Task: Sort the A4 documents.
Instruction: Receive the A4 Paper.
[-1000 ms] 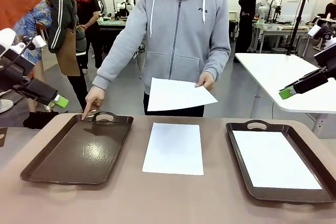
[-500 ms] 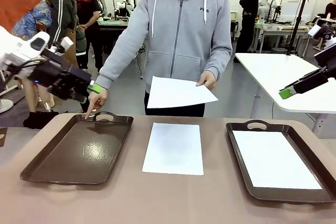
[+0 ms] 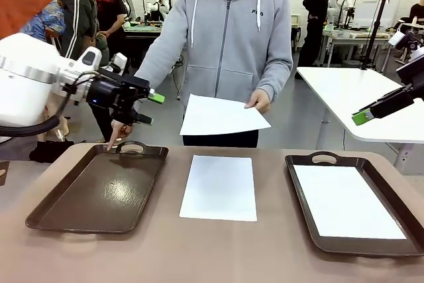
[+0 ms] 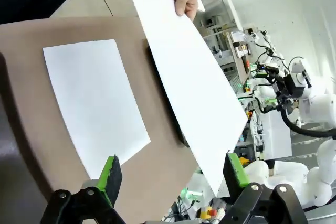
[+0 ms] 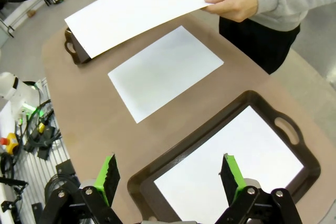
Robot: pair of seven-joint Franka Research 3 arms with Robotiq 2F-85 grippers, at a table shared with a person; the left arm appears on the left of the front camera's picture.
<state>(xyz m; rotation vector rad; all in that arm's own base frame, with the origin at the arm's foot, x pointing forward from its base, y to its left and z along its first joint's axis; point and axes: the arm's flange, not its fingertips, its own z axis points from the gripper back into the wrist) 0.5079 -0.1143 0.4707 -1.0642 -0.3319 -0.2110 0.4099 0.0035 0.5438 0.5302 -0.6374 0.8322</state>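
My left gripper hangs with jaws spread wide and empty. Straight ahead of them the person's hand offers the held sheet in the air, pinched at its far short edge. The free short edge faces my fingertips, near but not touching, so the long axis runs away from me toward that hand. A second sheet lies flat on the table, below and beyond these jaws. The other hand points at the left tray just beneath them. My right gripper, also open and empty, hovers over the right tray holding the third sheet, well apart from the offer. The left is nearer; I judge it should close on the free edge.
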